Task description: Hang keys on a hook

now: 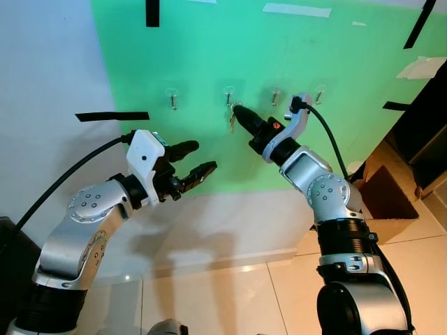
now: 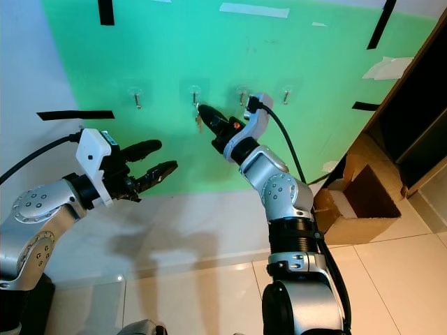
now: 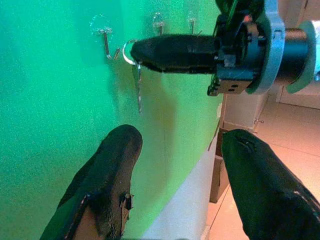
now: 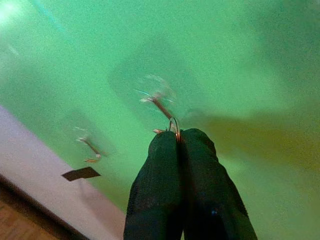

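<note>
Four small clear-backed hooks run in a row on the green wall panel (image 1: 209,56). My right gripper (image 1: 237,110) is shut on the key ring (image 3: 129,51), right at the tip of the second hook from the left (image 1: 228,94). A key (image 3: 138,85) dangles straight down from the ring. In the right wrist view the ring (image 4: 173,124) pokes out between the closed fingertips (image 4: 165,150) and touches the end of the hook (image 4: 160,105); I cannot tell if it is over it. My left gripper (image 1: 204,156) is open, lower and to the left, away from the wall.
Other hooks (image 1: 172,98), (image 1: 275,94), (image 1: 319,93) are bare. Black tape strips (image 1: 112,116) mark the wall. An open cardboard box (image 1: 380,195) and dark furniture (image 1: 426,139) stand at the right. Tiled floor (image 1: 230,293) lies below.
</note>
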{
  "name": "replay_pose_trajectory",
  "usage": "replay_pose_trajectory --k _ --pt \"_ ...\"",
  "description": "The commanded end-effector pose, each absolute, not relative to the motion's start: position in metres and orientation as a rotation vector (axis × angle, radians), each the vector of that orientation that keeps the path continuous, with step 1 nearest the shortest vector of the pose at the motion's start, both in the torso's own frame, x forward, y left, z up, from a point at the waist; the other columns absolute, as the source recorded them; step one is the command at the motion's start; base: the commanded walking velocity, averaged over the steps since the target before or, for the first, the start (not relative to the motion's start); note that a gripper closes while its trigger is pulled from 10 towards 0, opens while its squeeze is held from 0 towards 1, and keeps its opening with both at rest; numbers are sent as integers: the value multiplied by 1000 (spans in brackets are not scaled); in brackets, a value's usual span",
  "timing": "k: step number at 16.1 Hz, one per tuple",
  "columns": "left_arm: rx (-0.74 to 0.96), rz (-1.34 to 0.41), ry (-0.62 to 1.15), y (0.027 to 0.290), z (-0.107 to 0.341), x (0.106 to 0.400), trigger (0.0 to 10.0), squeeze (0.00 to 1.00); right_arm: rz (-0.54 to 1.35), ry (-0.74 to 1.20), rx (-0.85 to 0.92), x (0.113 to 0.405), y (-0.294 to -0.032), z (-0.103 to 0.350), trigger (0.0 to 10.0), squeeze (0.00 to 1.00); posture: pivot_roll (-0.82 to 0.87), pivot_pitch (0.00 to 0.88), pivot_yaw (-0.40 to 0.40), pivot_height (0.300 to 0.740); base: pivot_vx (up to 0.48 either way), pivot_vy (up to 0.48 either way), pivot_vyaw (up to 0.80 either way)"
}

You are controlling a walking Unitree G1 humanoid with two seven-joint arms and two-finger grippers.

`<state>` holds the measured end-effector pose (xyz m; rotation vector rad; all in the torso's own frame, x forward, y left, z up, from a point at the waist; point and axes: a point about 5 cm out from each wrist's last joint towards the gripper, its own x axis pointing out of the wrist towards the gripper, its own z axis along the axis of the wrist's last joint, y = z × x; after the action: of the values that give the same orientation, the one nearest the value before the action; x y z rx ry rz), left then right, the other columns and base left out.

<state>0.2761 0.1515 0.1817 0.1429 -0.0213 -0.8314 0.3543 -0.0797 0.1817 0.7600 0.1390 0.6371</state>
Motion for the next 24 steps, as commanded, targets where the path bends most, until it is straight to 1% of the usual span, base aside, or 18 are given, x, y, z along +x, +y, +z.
replay_pose_trajectory --k 1,6,12,21,24 --pt "147 -856 -27 147 184 274 10000 0 609 113 769 358 -85 188 0 0 -15 0 -65 740 0 0 0" --pt "150 -852 -24 148 184 274 10000 0 609 149 764 359 -82 180 0 0 -9 0 -69 740 0 0 0" --pt "150 -854 -28 147 185 274 10000 0 724 100 796 353 -74 191 0 0 -6 0 -73 740 0 0 0" --pt "149 -853 -27 148 185 273 10000 0 745 88 810 354 -72 194 0 0 -1 0 -78 740 0 0 0" --pt "152 -855 -21 148 183 273 10000 0 727 143 774 352 -71 184 0 0 -1 0 -78 740 0 0 0"
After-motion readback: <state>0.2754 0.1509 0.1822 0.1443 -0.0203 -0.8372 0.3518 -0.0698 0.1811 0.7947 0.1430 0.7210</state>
